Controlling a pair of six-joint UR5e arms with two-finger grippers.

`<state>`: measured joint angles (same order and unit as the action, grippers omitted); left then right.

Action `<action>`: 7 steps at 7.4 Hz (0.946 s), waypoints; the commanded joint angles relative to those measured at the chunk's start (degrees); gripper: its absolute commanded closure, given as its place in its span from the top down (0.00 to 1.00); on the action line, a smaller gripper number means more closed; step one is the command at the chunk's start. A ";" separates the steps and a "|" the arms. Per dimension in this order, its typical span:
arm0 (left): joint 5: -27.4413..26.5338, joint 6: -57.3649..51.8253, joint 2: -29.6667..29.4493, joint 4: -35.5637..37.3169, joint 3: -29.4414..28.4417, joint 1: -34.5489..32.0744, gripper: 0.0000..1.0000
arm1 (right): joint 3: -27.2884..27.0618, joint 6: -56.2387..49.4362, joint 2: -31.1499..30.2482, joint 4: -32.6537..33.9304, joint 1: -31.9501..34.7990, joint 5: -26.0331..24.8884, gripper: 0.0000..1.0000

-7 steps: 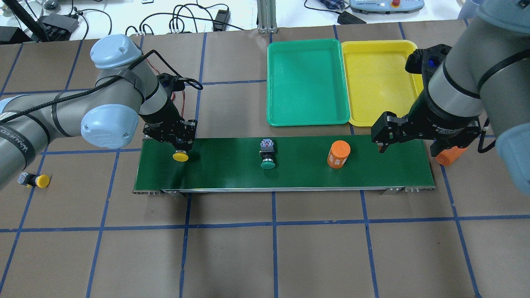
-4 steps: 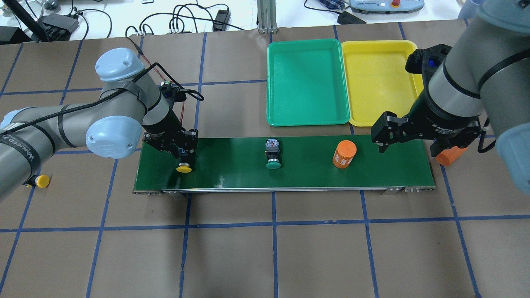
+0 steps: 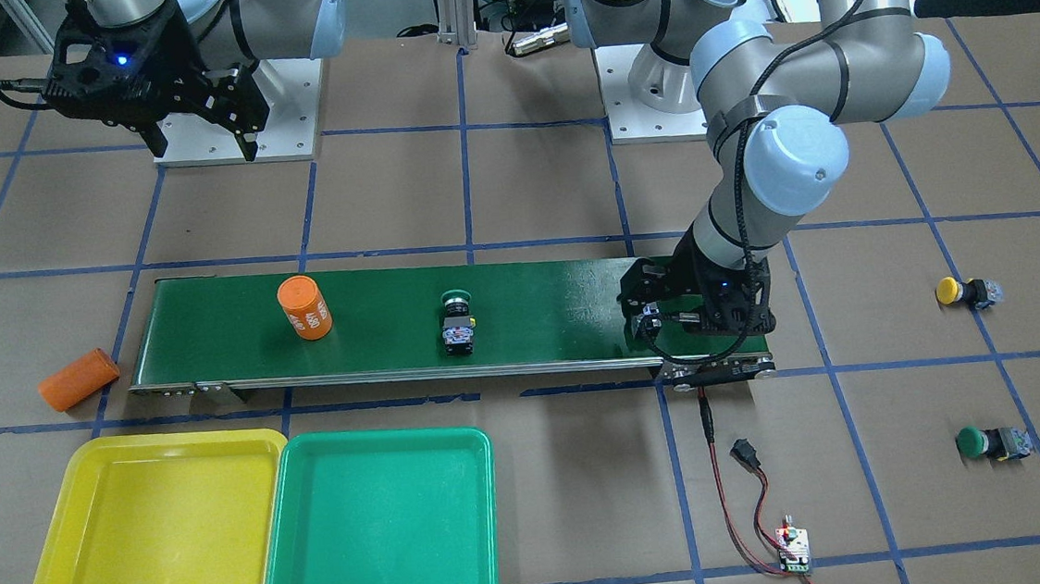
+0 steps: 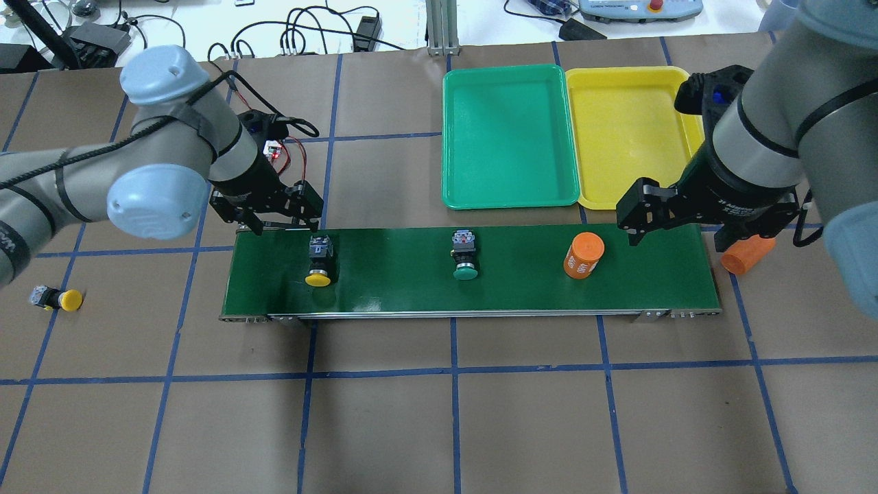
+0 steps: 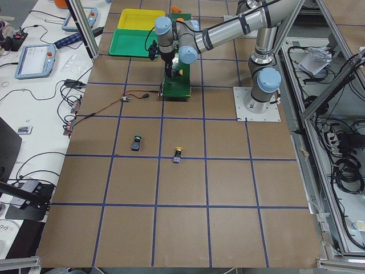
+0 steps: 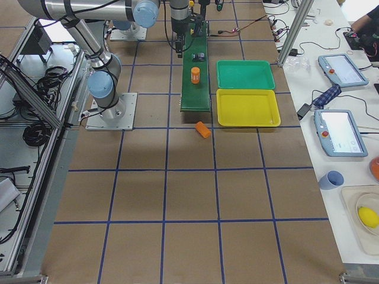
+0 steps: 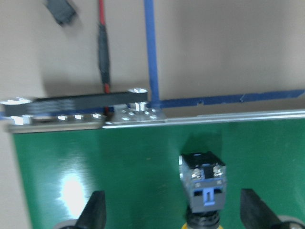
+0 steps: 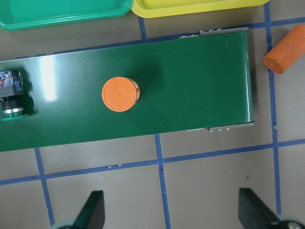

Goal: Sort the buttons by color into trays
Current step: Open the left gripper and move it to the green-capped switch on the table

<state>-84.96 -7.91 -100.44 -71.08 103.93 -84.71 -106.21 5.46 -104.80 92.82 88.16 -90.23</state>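
The yellow button (image 4: 319, 264) lies free on the left end of the conveyor belt (image 4: 521, 281), its cap toward the robot's edge and its grey body toward the trays. Half a second ago the left gripper (image 4: 282, 224) was down on it, hiding the body. Now that gripper has drawn back over the belt's far edge with its fingers (image 7: 95, 212) spread wide — the wrist view shows the button's body between them, touching neither.

The green button (image 4: 465, 259) lies mid-belt in the same pose. It has drifted toward the robot's right since the earlier frames, as has the upright orange cylinder (image 4: 583, 255) beside it. The right gripper (image 4: 678, 240) hovers over the belt's right end, fingers wide apart and holding nothing — much where it was before. A second orange cylinder (image 4: 744, 254) lies on the table just off that end.

The green tray (image 4: 511, 137) and yellow tray (image 4: 627, 137) sit touching, side by side, beyond the belt. A second yellow button (image 4: 62, 300) and a second green button (image 3: 991, 442) lie on the table, well off to the robot's left.
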 commanded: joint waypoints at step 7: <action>-0.03 -44.84 -17.47 2.52 -20.47 28.54 1.00 | 0.04 0.95 1.79 0.87 0.35 1.29 1.00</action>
<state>-85.02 -44.31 -112.37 -70.17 88.96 -56.53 -106.11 6.14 -103.93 93.33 88.47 -89.15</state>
